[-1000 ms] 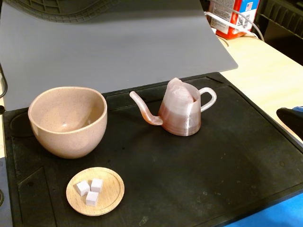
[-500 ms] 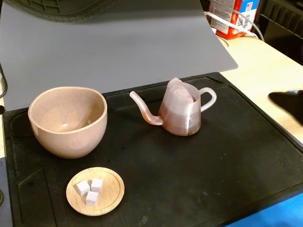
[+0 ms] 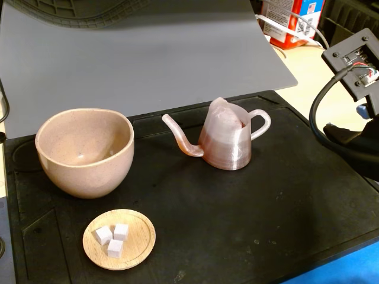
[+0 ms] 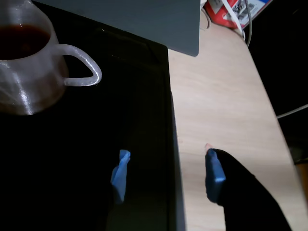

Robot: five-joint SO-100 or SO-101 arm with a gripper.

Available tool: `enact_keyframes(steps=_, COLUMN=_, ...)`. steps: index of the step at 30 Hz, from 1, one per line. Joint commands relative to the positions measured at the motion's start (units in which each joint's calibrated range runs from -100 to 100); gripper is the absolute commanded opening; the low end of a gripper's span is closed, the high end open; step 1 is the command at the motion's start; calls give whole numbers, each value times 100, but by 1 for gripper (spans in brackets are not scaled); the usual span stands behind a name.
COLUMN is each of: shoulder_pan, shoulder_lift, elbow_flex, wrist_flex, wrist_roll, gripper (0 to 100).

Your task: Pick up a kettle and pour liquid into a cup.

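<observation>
One kettle, one cup, one small wooden dish and three white cubes make up the count on a black mat that covers most of a pale wood desk. In the fixed view the kettle stands upright near the middle of the mat, its long thin curved spout aimed left toward the cup and its white loop handle turned right; the body is translucent pinkish plastic, tapered and finely ribbed. The wrist view looks into its mouth, where a dark reddish liquid fills the top. The cup sits well apart at the left of the mat, a rounded, handleless, beige-pink speckled ceramic bowl wider than the kettle, with nothing visible inside. The round dish lies in front of the cup, the three cubes clustered on it, touching or nearly so. A smooth grey sheet rises behind the mat, and a red, white and blue package with white cables stands at the far right corner of the desk. The arm enters the fixed view at the right edge, black with a looped cable, well apart from the kettle. In the wrist view the gripper has its two blue-tipped fingers partly open and holding nothing, one over the mat and the other over bare wood, straddling the mat's right edge, with the handle up and to the left of them.
</observation>
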Motion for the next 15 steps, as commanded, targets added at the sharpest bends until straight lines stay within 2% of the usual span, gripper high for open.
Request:
enact_keyframes(steps=1, shoulder_pan=-23, shoulder_lift=3, elbow_flex=-229, wrist_flex=-91, wrist_roll=263, gripper=21)
enact_keyframes(steps=7, shoulder_pan=-160, shoulder_lift=88, elbow_flex=-292, wrist_flex=-91, wrist_roll=252, gripper=20)
enact_keyframes(steps=9, shoulder_pan=-586, shoulder_lift=1138, elbow_flex=-828, wrist_flex=-947, wrist_roll=242, gripper=21)
enact_keyframes(steps=12, shoulder_pan=-647, shoulder_lift=2230, elbow_flex=-919, wrist_flex=-2348, wrist_roll=242, gripper=21)
enact_keyframes(steps=15, shoulder_pan=-647, shoulder_lift=2281, elbow_flex=-919, wrist_flex=-2426, wrist_roll=-20, gripper=21)
